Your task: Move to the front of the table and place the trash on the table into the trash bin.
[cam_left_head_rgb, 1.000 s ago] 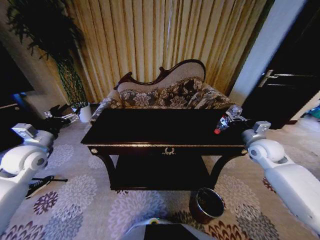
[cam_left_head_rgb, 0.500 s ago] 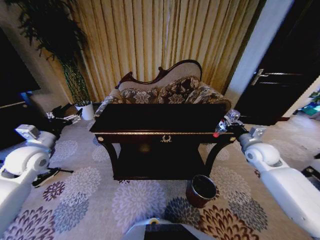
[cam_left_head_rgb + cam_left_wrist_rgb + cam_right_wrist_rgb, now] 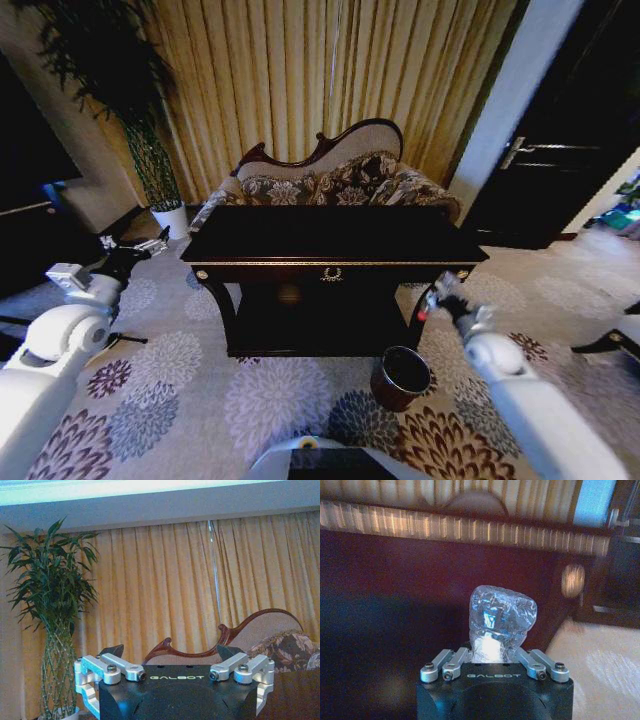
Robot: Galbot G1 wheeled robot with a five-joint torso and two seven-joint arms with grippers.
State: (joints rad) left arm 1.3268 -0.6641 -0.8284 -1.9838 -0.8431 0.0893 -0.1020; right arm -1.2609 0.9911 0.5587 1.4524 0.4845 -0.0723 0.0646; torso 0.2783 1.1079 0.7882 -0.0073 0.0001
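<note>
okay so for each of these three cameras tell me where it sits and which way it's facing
Head view: up on the robot, looking forward and down at the table, trash bin and both arms.
Left wrist view: behind the open left gripper, facing the curtains and sofa.
Right wrist view: behind the right gripper clamping the clear plastic bottle, facing the table's front.
Shared: head and left wrist views both show the sofa.

Dark table (image 3: pixel 330 240) centre, gold emblem on drawer, sofa (image 3: pixel 330 180) behind it w/ curtains beyond. Right gripper (image 3: pixel 437 298) low by table's front right leg, above and just right of trash bin (image 3: pixel 401 377) on floral carpet; red-capped bottle (image 3: pixel 432 302) clamped in it. Left gripper (image 3: pixel 140 247) parked out left, near plant pot (image 3: pixel 168 220).
</note>
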